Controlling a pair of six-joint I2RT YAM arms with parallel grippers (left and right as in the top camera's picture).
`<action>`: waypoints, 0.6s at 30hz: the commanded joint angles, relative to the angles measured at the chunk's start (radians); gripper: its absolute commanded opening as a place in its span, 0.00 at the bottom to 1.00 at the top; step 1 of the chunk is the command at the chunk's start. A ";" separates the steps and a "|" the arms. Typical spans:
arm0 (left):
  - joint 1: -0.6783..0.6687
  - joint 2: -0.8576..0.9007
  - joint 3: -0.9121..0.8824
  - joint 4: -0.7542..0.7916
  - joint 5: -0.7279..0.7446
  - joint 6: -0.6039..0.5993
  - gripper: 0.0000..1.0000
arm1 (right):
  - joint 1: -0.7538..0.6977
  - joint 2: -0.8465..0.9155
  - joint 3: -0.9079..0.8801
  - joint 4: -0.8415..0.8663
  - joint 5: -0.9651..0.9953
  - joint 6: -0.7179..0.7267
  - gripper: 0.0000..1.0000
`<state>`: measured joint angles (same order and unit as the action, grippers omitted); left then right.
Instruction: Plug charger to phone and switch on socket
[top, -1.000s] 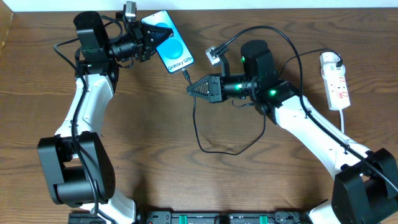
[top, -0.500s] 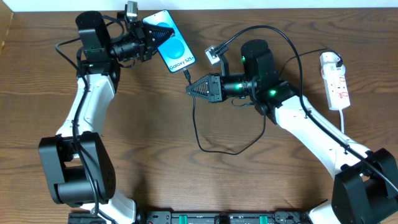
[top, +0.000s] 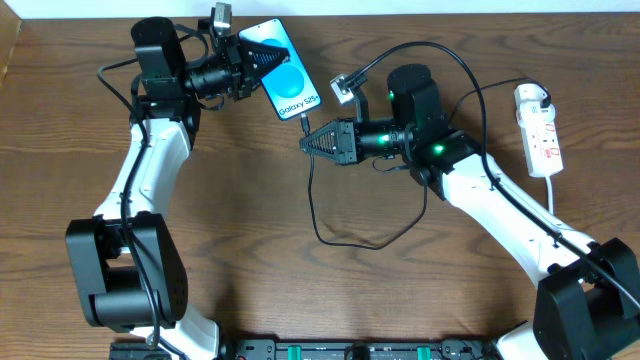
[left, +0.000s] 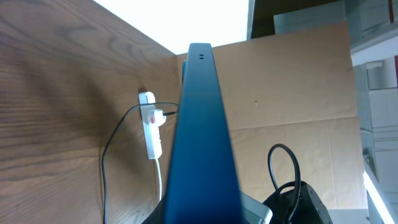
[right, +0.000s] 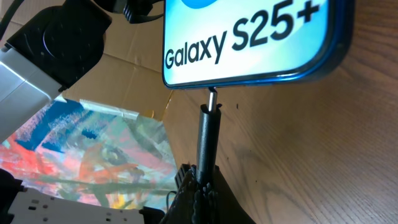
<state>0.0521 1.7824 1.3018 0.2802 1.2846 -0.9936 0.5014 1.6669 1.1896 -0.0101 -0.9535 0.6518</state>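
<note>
My left gripper is shut on the phone and holds it off the table at the back, blue screen up and tilted. The left wrist view sees the phone edge-on. My right gripper is shut on the charger's black connector. Its metal tip meets the port in the phone's bottom edge; how deep it sits cannot be told. The charger cable loops over the table. The white socket lies at the far right with a white plug in its top end.
Thick black robot cables arch over the right arm. A cardboard sheet stands beyond the table. A colourful printed sheet shows in the right wrist view. A black rail runs along the table's front edge.
The left arm has carried the phone a little to the right, bringing its bottom edge down toward the connector. The right gripper has stayed in place.
</note>
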 joint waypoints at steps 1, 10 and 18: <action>-0.013 -0.005 0.005 0.002 0.105 0.054 0.07 | -0.022 -0.023 0.006 0.010 0.018 -0.006 0.01; -0.013 -0.005 0.005 0.010 0.193 0.097 0.07 | -0.025 -0.023 0.006 0.010 -0.003 -0.021 0.01; -0.013 -0.005 0.005 0.014 0.201 0.092 0.07 | -0.025 -0.023 0.006 0.010 0.002 -0.020 0.01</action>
<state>0.0525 1.7824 1.3018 0.2947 1.3785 -0.9215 0.4923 1.6669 1.1877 -0.0189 -1.0065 0.6464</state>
